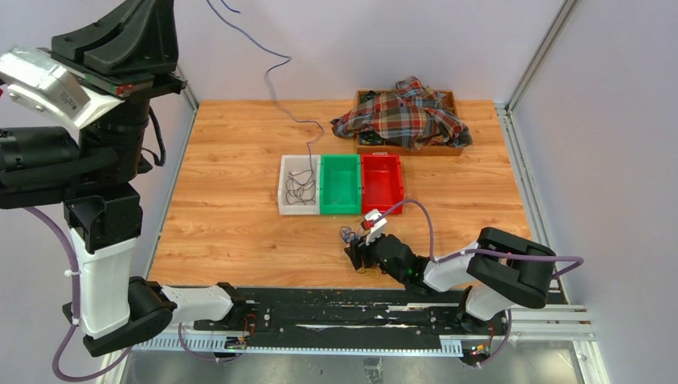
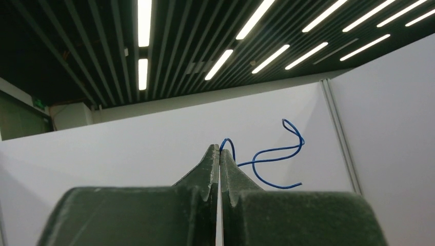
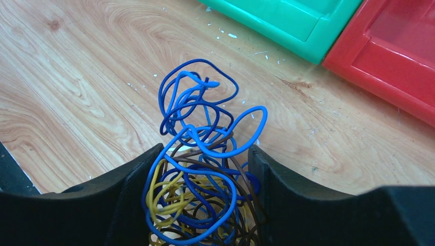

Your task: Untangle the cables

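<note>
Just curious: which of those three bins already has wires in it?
The white bin, leftmost; dark wires lie inside, while the green bin and red bin look empty.

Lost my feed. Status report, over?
Left claw shut on blue wire, raised high. Right claw around cable tangle on table, grip unclear. Nothing blocking.

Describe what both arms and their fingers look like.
Both arms are rounded, with black joints and white links: left arm, right arm. A thick purple cable loops along each. Left fingers are dark green wedges tapering to thin tips; right fingers are black with curved inner edges.
</note>
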